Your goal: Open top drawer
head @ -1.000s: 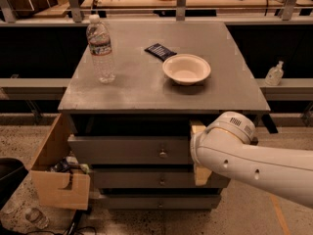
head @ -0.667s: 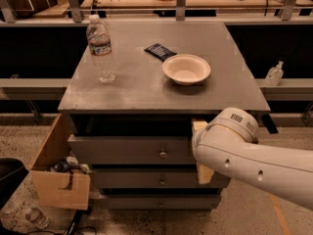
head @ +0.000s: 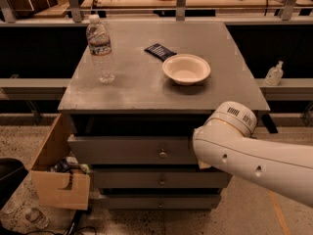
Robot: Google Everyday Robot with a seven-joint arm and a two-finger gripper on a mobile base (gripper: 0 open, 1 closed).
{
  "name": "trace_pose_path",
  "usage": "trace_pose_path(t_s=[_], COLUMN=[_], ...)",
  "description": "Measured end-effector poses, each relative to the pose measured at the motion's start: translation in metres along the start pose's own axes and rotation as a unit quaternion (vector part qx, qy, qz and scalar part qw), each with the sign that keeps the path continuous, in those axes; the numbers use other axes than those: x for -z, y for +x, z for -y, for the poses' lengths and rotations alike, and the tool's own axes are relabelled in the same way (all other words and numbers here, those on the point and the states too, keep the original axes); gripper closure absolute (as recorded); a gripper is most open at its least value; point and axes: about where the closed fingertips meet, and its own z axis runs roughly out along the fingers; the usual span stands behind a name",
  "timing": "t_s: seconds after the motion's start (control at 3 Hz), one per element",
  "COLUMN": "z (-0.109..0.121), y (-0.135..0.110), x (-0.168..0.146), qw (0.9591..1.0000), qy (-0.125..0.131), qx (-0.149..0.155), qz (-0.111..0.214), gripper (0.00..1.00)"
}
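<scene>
The top drawer [head: 127, 150] is the widest grey front of three in the grey cabinet, with a small brass knob [head: 163, 154] at its centre. A dark gap shows above it, under the cabinet top. Two narrower drawer fronts [head: 156, 178] sit below. My white arm [head: 244, 151] comes in from the lower right and covers the drawer's right end. My gripper is hidden behind the arm's round joint [head: 232, 124], at the right end of the top drawer front. Only a tan sliver [head: 203, 164] shows at the arm's left edge.
On the cabinet top [head: 127, 89] stand a water bottle [head: 100, 48], a white bowl [head: 186, 68] and a dark packet [head: 160, 51]. A tan cardboard box [head: 54, 175] with clutter sits on the floor at the left. A sanitizer bottle [head: 274, 74] stands on the ledge at the right.
My arm's round joint has shifted slightly upward by the drawer's right end. The drawer front and the things on top have not visibly moved.
</scene>
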Motion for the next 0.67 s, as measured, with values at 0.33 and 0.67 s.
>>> trace_pose_path(t_s=[0.33, 0.67], z=[0.0004, 0.0009], y=[0.0003, 0.0006], x=[0.0011, 0.0023], qw=[1.0, 1.0], qy=[0.001, 0.002], qx=[0.0, 0.0], qz=[-0.001, -0.001], gripper=[0.61, 0.86])
